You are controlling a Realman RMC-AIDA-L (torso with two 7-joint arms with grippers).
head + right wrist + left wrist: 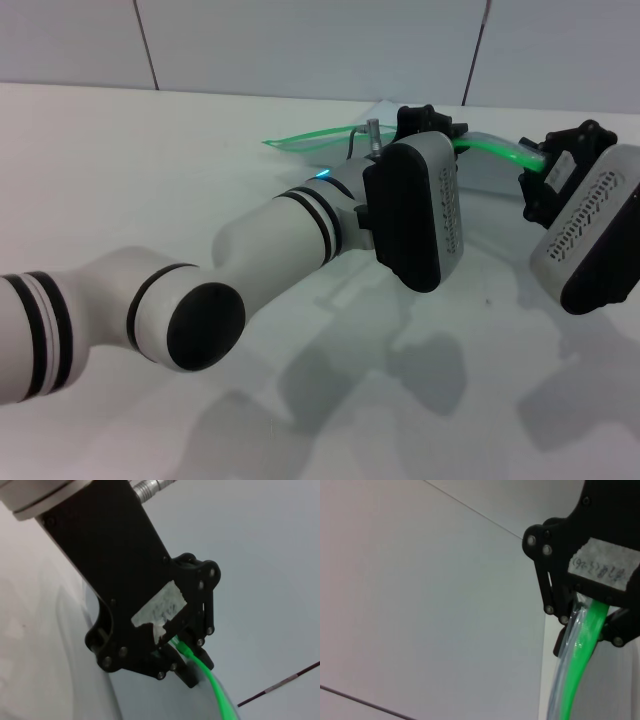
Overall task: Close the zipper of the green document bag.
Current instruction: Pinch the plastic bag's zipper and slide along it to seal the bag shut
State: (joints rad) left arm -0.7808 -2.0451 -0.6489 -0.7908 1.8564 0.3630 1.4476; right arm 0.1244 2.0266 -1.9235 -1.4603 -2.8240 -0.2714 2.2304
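The green document bag (318, 141) is lifted off the white table at the far side, between my two grippers. Its zipper (495, 150) shows as a bright green strip along the upper edge. My left gripper (432, 125) is shut on the zipper near the bag's middle; in the left wrist view its fingers (187, 655) clamp the green strip and clear plastic. To the right, my right gripper (535, 172) is shut on the bag's edge. The right wrist view shows it (587, 611) pinching a small green piece at the end of the strip.
The white table (120, 180) spreads under both arms, with grey wall panels behind it. My left forearm (290, 235) crosses the foreground from the left, and the right wrist housing (590, 235) sits at the right edge.
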